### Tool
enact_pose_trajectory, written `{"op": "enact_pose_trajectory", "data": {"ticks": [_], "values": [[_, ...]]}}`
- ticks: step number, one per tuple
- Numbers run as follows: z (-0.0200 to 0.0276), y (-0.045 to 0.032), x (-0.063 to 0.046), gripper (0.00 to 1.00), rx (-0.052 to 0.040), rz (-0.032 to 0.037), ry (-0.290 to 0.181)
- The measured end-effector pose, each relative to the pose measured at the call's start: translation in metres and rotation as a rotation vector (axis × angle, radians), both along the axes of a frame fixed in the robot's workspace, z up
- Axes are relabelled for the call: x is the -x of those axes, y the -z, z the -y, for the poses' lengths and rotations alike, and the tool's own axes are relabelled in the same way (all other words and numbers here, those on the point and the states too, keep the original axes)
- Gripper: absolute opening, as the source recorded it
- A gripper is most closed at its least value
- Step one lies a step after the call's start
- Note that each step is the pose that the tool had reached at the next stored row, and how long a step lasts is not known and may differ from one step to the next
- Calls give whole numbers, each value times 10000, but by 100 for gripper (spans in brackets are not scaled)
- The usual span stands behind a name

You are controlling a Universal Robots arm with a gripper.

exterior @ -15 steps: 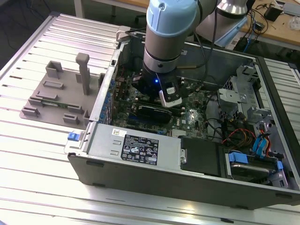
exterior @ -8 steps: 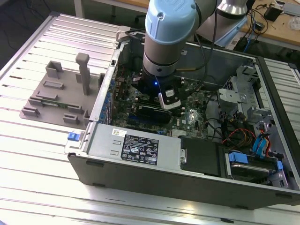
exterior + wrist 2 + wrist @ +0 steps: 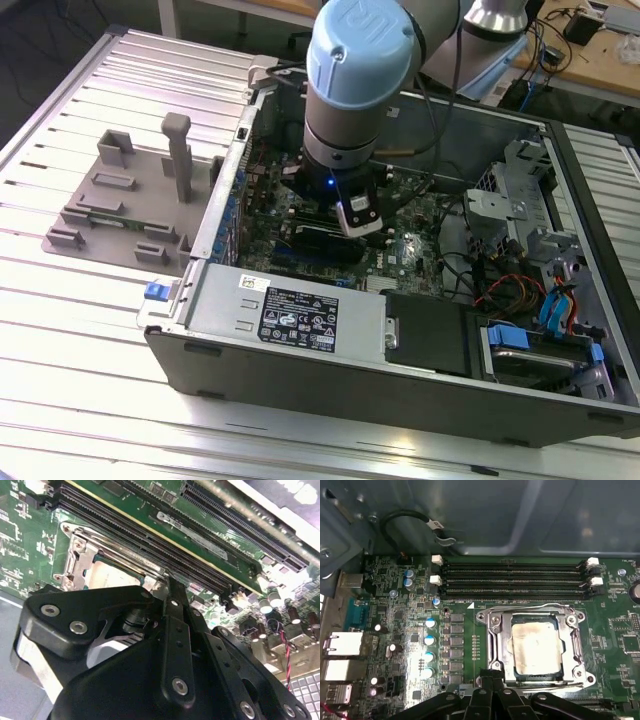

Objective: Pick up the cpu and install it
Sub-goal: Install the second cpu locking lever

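The black two-fingered gripper [image 3: 492,680] hangs low over the green motherboard [image 3: 395,645] inside the open grey computer case [image 3: 300,320]. Its fingers look drawn close together with nothing seen between them. Just beyond their tips the cpu [image 3: 536,647], a flat square chip with a shiny silver top, lies seated in the silver metal-framed socket [image 3: 492,625]. Past the socket run four long black memory slots [image 3: 515,580], then the bare grey case wall [image 3: 520,515]. In the exterior view the case rests on a ribbed silver table [image 3: 90,330], with a grey plastic fixture tray [image 3: 120,215] at that view's left.
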State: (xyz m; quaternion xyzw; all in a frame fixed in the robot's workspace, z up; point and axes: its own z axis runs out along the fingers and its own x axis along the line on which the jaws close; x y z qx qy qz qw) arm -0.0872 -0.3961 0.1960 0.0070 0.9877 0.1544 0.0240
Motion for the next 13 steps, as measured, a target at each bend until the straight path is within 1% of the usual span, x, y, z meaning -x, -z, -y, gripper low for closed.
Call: {"op": "enact_pose_trajectory", "data": {"ticks": [3,5,6,8,9,11,13], "values": [[1,2,3,11,-5,-3,-1],[0,-3,4,11,23,-2,2],[0,-20,4,11,112,-2,3],[0,-32,4,11,223,-2,2],[-2,-35,4,11,326,-2,2],[-7,-35,4,11,405,-2,1],[-18,-35,5,11,417,-2,1]]}}
